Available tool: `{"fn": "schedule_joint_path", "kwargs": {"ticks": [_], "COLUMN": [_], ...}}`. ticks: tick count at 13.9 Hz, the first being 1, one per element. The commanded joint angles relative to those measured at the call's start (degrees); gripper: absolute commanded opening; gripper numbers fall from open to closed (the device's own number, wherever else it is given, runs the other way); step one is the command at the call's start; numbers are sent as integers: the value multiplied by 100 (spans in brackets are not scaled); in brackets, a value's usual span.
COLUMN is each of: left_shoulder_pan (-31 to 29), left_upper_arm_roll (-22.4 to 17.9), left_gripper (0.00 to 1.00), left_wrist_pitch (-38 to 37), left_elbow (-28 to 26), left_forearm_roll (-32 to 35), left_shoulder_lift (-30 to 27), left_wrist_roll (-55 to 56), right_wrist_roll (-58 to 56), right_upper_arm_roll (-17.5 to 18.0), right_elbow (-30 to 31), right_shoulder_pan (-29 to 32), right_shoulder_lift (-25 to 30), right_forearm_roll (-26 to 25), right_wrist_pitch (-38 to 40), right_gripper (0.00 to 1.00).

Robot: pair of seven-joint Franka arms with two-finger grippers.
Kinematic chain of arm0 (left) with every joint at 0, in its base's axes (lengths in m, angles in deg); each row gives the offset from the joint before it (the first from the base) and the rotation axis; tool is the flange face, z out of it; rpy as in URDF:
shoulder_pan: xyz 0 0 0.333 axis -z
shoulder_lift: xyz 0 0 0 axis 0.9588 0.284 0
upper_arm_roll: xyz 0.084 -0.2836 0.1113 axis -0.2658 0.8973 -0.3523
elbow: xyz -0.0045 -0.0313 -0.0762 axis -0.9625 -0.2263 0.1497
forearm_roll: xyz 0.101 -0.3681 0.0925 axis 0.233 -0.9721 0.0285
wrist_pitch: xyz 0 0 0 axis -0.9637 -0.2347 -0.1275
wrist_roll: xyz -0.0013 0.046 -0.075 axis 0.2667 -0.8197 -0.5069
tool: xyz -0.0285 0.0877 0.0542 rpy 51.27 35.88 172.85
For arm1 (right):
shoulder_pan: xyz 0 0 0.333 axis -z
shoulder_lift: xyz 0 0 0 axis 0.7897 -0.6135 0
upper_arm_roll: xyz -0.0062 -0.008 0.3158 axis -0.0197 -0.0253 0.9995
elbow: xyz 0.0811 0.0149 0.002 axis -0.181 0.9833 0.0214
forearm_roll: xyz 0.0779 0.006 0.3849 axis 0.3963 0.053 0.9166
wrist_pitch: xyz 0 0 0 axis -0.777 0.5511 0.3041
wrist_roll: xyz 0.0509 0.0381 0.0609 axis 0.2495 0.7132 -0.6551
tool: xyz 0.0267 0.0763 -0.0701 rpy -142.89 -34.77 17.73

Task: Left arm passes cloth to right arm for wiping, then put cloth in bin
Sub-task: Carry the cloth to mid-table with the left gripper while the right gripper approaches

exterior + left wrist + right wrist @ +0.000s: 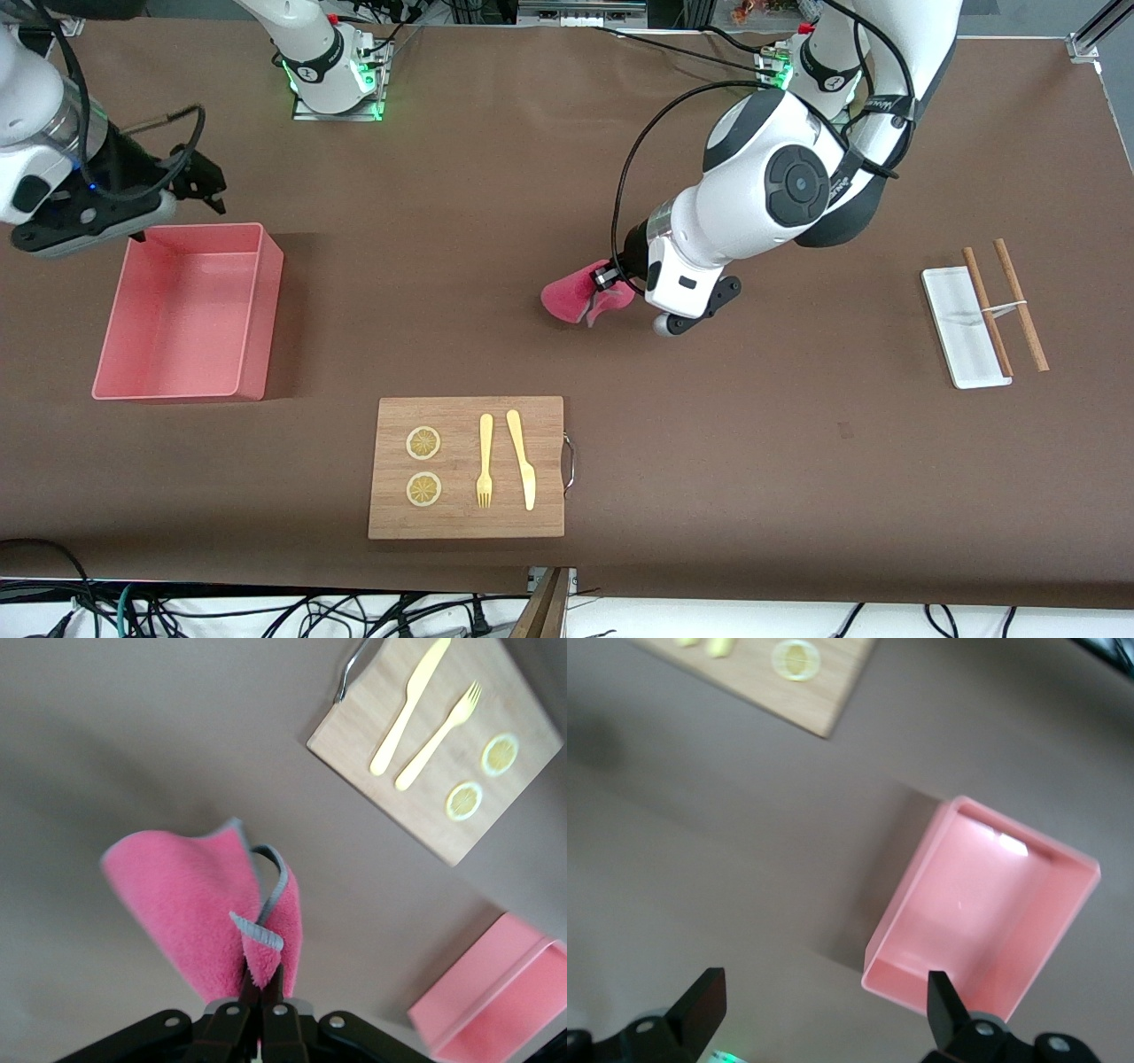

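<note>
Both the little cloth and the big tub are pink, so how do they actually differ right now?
The cloth is small, soft and crumpled; the bin is far larger, rigid and rectangular with straight walls. The cloth hangs pinched in the left gripper, whose fingers are shut on it, over the middle of the table; the bin sits on the table at the right arm's end, beneath the open right gripper. The cloth is deep magenta, the bin paler salmon. Both are pink.
</note>
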Motion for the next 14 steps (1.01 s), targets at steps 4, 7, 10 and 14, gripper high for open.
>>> {"fn": "schedule_joint_path", "kwargs": {"ticks": [4, 7, 10, 14], "left_shoulder_pan": [-20, -178, -284, -327], "left_upper_arm_roll": [-61, -70, -70, -79], "left_gripper": [0, 0, 0, 0], "left_wrist_pitch": [-82, -74, -30, -38], "left_elbow": [811, 899, 952, 970], "left_forearm_roll": [-519, -977, -1215, -1224], "left_shoulder_lift": [277, 321, 374, 383], "left_wrist_roll": [1857, 1893, 1955, 1946], "right_wrist_roll": [-1995, -2435, -3639, -4387], "right_upper_arm_roll": [183, 183, 235, 779], "right_elbow": [-187, -196, -73, 15], "right_shoulder_pan": [-141, -484, -686, -757], "right_shoulder_lift": [-127, -530, -865, -1339], "right_forearm_roll": [2240, 3172, 3921, 4177], "right_wrist_pitch": [234, 120, -651, -1706], "right_gripper": [100, 100, 100, 100]}}
